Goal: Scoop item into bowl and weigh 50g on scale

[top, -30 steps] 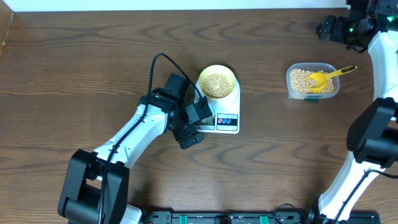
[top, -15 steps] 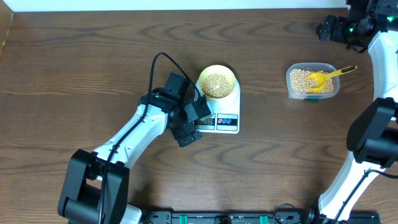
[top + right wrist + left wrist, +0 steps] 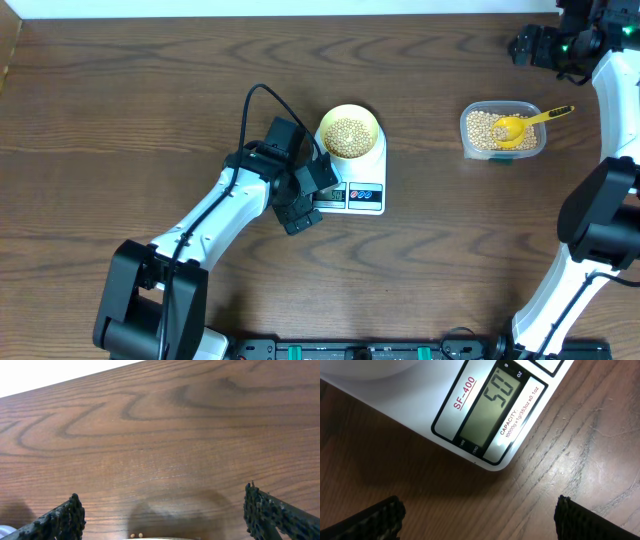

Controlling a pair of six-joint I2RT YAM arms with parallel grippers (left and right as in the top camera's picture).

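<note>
The white scale (image 3: 365, 180) stands mid-table with the pale yellow-green bowl (image 3: 349, 132) on its platform. The bowl holds a heap of tan beans (image 3: 348, 136). My left gripper (image 3: 312, 198) hovers open at the scale's front-left corner, holding nothing. In the left wrist view the scale's display (image 3: 492, 402) reads 50, just beyond the open left gripper (image 3: 480, 522). My right gripper (image 3: 527, 45) is at the far right back of the table. It is open and holds nothing, as the right wrist view shows around the right gripper (image 3: 165, 520).
A clear plastic tub (image 3: 470, 118) of beans sits at the right with a yellow scoop (image 3: 520, 125) lying in it, handle toward the right. Two loose beans (image 3: 136, 535) lie on the wood below the right gripper. A black cable (image 3: 250, 110) loops above the left arm.
The left gripper has shifted very slightly to the left beside the scale. The bowl, the tub and the right arm have not moved.
</note>
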